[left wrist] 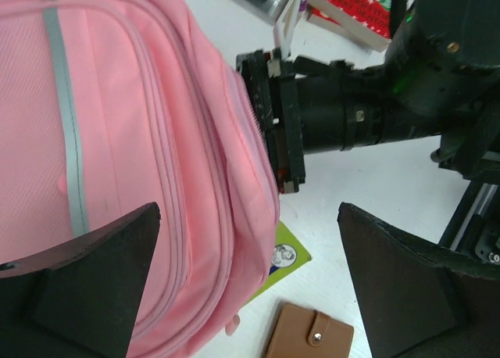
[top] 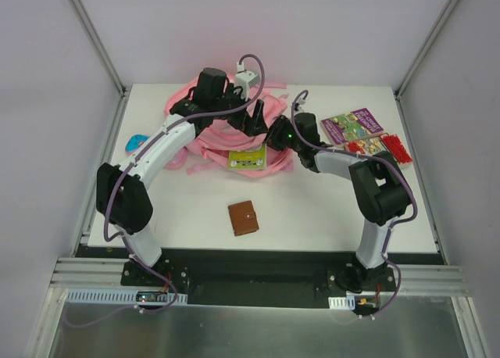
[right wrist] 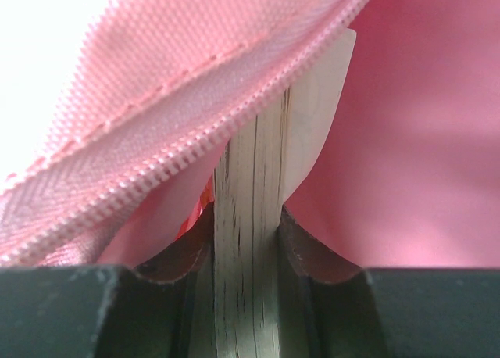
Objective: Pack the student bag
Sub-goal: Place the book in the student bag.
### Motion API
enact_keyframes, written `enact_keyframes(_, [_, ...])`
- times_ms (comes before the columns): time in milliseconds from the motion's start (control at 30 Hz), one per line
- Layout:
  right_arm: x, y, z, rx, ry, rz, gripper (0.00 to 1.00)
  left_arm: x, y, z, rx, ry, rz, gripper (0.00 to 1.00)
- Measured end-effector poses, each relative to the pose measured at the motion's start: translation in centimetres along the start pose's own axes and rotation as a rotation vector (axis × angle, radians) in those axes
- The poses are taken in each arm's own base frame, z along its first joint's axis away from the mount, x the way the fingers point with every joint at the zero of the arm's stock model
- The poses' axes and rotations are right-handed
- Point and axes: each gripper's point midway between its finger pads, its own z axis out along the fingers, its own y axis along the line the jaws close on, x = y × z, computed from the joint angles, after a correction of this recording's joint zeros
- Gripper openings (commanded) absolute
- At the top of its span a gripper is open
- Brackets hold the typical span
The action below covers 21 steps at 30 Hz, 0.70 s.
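The white table (top: 312,209) carries the student bag (top: 211,145), a large pink backpack lying at the back centre with its light reflective strip (left wrist: 66,123) facing up. The left gripper (left wrist: 248,213) hangs over the bag's right side, its fingers (left wrist: 94,272) spread wide and gripping nothing. The right gripper (right wrist: 246,233) meets the bag's zipper edge (right wrist: 195,151) from the right. Its fingers (right wrist: 183,256) are pinched on a book whose end passes under the zipper teeth into the bag. Picture books (top: 353,126) and red items (top: 384,147) lie near the right edge. A green booklet (top: 248,158) sits at the bag's near edge, a brown wallet (top: 243,217) lies apart toward the front, and a small blue object (top: 137,141) lies near the left edge.
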Motion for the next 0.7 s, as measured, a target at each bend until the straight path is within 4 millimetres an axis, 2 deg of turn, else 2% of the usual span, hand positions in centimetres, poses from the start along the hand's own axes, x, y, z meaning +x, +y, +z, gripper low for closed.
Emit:
enact_keyframes(67, [0.0,0.0,0.0,0.000,0.000,0.000,0.01,-0.8,-0.2,0.4,0.022,-0.010,0.011,0.84])
enact_keyframes(200, [0.0,0.0,0.0,0.000,0.000,0.000,0.01,-2.0,-0.5,1.2,0.069,-0.027,0.023,0.78])
enact_keyframes(533, [0.0,0.0,0.0,0.001,0.000,0.000,0.01,0.8,0.2,3.7,0.116,0.055,-0.027,0.75])
enact_keyframes(700, [0.1,-0.2,0.0,0.006,0.001,0.002,0.01,1.0,0.3,3.9,0.115,0.066,-0.035,0.58])
